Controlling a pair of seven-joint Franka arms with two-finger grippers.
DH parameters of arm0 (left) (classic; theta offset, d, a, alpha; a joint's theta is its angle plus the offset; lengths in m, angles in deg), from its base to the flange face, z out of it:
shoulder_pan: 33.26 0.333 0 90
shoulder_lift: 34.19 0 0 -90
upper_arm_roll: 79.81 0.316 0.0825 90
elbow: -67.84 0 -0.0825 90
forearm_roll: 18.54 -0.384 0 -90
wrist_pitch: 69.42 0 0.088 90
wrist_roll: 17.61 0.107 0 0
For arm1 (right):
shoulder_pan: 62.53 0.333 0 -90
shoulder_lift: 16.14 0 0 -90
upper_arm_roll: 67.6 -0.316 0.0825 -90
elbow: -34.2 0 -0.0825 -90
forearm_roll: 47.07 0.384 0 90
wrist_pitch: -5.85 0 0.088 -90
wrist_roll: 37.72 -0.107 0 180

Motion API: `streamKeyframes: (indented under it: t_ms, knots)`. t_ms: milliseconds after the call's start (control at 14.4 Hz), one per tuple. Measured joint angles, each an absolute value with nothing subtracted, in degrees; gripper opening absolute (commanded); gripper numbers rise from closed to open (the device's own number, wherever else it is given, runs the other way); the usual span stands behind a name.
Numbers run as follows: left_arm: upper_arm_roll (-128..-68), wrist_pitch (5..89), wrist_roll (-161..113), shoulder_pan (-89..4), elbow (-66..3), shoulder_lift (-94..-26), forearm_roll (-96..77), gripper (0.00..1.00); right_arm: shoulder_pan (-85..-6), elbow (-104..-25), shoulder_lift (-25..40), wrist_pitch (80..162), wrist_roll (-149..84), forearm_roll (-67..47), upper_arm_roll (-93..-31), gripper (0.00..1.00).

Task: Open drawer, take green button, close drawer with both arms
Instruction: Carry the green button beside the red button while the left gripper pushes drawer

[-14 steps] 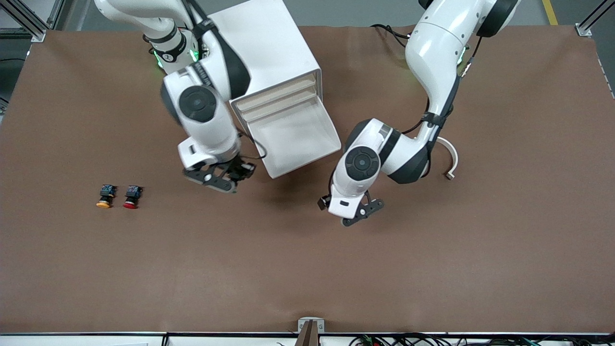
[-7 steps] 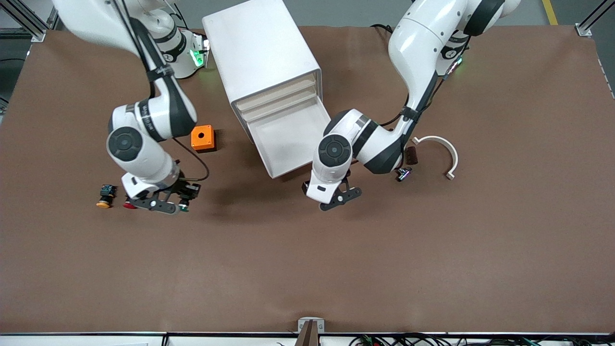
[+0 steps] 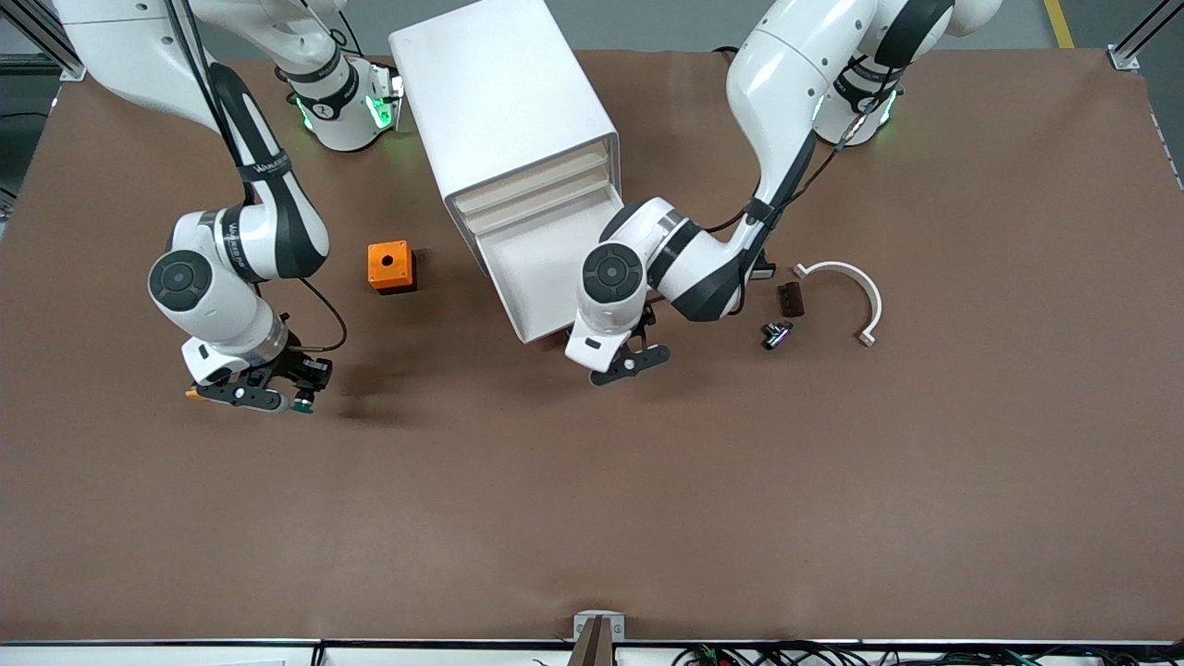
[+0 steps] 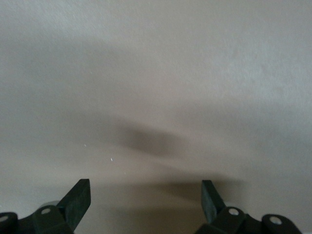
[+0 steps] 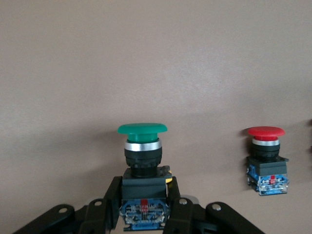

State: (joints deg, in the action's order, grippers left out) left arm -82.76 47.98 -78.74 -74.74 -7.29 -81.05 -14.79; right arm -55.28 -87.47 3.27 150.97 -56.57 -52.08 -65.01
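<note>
Now, from the front, the right gripper [image 3: 277, 396] has swung away from the open drawer [image 3: 546, 277] to the right arm's end of the surface [image 3: 592, 518], its jaws clenched on the green-capped button [image 3: 302, 405]. That suggests the taking step is nearly done, with only set-down and closing left. The left gripper [image 3: 622, 359] has drawn in to the drawer's front edge, jaws released, likely ready to push. An orange box [image 3: 390, 266], covered earlier, now shows; the red-capped button is hidden under the right gripper, and only a sliver of the yellow-capped button [image 3: 191, 394] peeks out.

Left wrist view: spread fingertips [image 4: 78, 200] over blank pale blur.

Right wrist view: the button sits upright between the jaws, the red-capped button [image 5: 265, 161] standing nearby.
</note>
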Motion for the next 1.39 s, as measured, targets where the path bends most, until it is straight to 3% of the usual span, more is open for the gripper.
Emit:
streamKeyframes:
  t_ms: [624, 1387]
  knots:
    - [-84.8, 48.0, -78.74, -78.29, -8.1, -81.13, -14.79, 1.0, -59.56, -92.33, 5.53, 159.8, -56.37, -55.15, -65.02, 0.0]
    - [-88.39, 48.0, -78.77, -79.48, -10.22, -81.26, -9.94, 1.0, -60.34, -94.54, 7.17, 162.87, -56.13, -55.18, -65.04, 0.0]
